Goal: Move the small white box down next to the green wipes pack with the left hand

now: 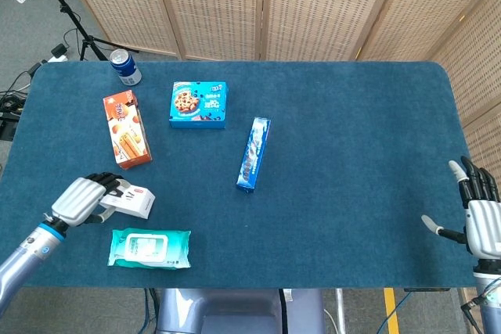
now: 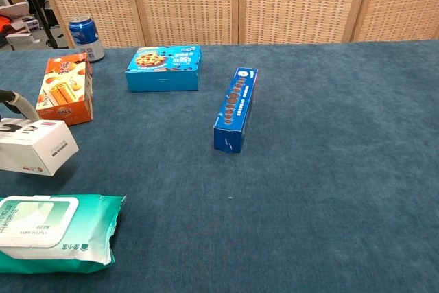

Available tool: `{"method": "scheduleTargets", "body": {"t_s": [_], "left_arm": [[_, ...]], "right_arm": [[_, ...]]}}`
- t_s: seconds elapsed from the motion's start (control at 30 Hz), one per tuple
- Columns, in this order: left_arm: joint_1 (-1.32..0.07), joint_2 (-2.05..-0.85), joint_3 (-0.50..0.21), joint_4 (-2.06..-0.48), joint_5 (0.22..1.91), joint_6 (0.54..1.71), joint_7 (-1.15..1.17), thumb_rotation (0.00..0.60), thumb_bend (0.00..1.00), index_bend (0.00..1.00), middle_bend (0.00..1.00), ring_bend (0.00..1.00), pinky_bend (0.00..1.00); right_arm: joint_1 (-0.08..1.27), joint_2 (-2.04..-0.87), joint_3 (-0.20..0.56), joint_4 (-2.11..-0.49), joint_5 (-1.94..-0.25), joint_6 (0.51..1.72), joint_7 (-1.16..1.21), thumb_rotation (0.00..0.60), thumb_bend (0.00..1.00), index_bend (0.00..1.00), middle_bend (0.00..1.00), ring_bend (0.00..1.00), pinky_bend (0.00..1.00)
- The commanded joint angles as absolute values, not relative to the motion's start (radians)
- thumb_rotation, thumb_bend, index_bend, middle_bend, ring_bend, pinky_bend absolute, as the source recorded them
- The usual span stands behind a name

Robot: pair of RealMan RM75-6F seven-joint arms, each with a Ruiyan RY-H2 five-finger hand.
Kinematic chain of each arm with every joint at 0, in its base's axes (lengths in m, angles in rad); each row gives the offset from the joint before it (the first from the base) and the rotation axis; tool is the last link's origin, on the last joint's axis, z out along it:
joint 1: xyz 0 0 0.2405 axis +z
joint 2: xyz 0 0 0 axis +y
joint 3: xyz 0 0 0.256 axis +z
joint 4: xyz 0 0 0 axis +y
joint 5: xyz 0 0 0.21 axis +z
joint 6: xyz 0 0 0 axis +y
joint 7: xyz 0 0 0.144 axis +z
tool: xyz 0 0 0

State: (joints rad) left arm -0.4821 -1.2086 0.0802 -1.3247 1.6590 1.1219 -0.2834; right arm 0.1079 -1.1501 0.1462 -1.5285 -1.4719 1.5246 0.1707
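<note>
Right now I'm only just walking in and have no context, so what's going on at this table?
The robot's left hand holds the small white box, fingers wrapped around its end, just above the green wipes pack at the table's near left. The right hand is open at the far right edge, holding nothing. An orange box, two blue boxes and a can lie untouched.
</note>
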Motion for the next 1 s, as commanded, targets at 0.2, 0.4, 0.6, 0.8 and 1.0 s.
{"method": "scheduleTargets", "body": {"t_s": [0.2, 0.4, 0.6, 0.8, 1.0], "left_arm": [[-0.538, -1.044, 0.146, -1.471, 1.717, 1.056, -0.502, 0.600, 0.43, 0.35, 0.38, 0.27, 0.36], [-0.647, -0.916, 0.194, -1.573, 1.748, 0.891, -0.651, 0.600, 0.46, 0.36, 0.39, 0.27, 0.36], [-0.799, -0.853, 0.204, -1.615, 1.727, 0.653, -0.766, 0.600, 0.45, 0.36, 0.39, 0.27, 0.36], [-0.866, -0.910, 0.177, -1.589, 1.654, 0.516, -0.771, 0.600, 0.45, 0.36, 0.39, 0.27, 0.36], [-0.868, -0.942, 0.154, -1.568, 1.585, 0.488, -0.710, 0.600, 0.42, 0.33, 0.25, 0.13, 0.31]], "right_arm": [[0.107, -1.150, 0.146, -1.529, -1.472, 1.526, 0.171, 0.600, 0.00, 0.00, 0.00, 0.00, 0.00], [0.109, -1.152, 0.144, -1.530, -1.475, 1.525, 0.166, 0.600, 0.00, 0.00, 0.00, 0.00, 0.00], [0.109, -1.153, 0.145, -1.530, -1.473, 1.525, 0.162, 0.600, 0.00, 0.00, 0.00, 0.00, 0.00], [0.111, -1.155, 0.146, -1.526, -1.467, 1.519, 0.160, 0.600, 0.00, 0.00, 0.00, 0.00, 0.00], [0.111, -1.155, 0.147, -1.526, -1.465, 1.517, 0.161, 0.600, 0.00, 0.00, 0.00, 0.00, 0.00]]}}
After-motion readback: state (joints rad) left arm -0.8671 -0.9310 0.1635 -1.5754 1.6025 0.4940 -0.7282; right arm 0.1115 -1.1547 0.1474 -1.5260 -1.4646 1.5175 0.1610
